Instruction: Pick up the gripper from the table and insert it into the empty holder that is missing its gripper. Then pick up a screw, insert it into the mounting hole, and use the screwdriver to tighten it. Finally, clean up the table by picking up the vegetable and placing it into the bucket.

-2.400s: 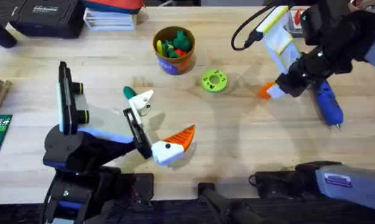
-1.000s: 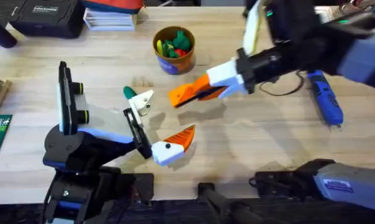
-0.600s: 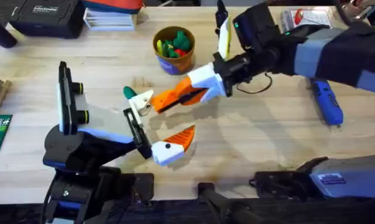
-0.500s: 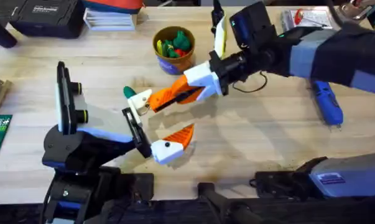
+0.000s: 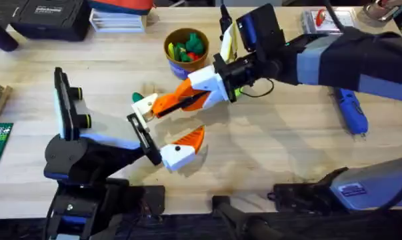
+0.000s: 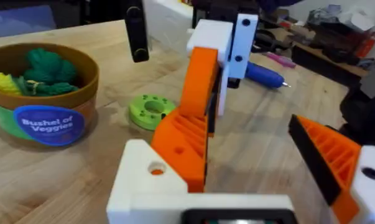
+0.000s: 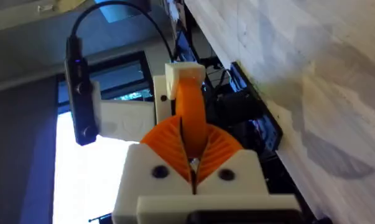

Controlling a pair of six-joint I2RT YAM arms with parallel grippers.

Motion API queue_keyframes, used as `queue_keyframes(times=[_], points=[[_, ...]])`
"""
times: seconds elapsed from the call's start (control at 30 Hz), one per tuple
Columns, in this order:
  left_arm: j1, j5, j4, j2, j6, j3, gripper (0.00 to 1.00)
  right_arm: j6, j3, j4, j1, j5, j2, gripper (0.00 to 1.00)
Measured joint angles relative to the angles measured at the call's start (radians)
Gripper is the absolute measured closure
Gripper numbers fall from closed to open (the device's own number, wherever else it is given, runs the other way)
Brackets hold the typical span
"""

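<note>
My right claw (image 5: 179, 101) reaches across the middle of the tabletop (image 5: 287, 150), and its ribbed orange pads (image 7: 219, 148) are clenched on the spare orange finger (image 7: 189, 102), one pad on each side. The finger's far end meets the white empty holder (image 5: 142, 112) on my left claw (image 5: 165, 128). In the left wrist view the finger (image 6: 196, 109) stands nearly upright against that holder (image 6: 140, 186), just beside a small round hole in the block. It seems to be touching the holder, but I cannot tell whether it is seated in it.

My left claw is spread wide. Its one mounted orange finger (image 5: 189, 139) is well apart from the holder, and nothing is between them but the part I am pressing in.

The bucket (image 5: 187, 71) stands behind my right claw, and the dark green vegetable (image 5: 196, 43) sits inside it among other toy pieces. A lime-green disc (image 6: 151, 112) lies flat between the bucket and the spare finger. The screwdriver (image 5: 351, 113) lies on the tabletop to the right, well apart from both claws.
</note>
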Motion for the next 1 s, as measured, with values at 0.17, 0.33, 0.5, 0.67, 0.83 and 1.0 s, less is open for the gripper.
queue_keyframes(times=[0.17,0.33,0.5,0.67,0.83,1.0], points=[[0.006,-0.025,0.003,0.000,-0.009,0.000,0.030,0.078,0.000,0.087,0.044,0.057,0.007,0.994],[0.007,-0.033,0.003,0.001,-0.022,0.000,0.030,0.130,0.000,0.123,0.082,0.127,0.006,0.994],[0.007,-0.033,0.003,0.002,-0.034,0.000,0.030,0.145,0.000,0.130,0.086,0.151,0.006,0.994],[0.010,-0.046,0.003,0.010,-0.045,0.000,0.030,0.169,0.000,0.153,0.109,0.220,0.005,0.994],[0.016,-0.059,0.004,0.015,-0.057,0.000,0.029,0.183,0.002,0.172,0.131,0.297,0.001,0.994],[0.015,-0.053,0.003,0.015,-0.060,0.000,0.029,0.189,0.003,0.173,0.132,0.309,0.001,0.994]])
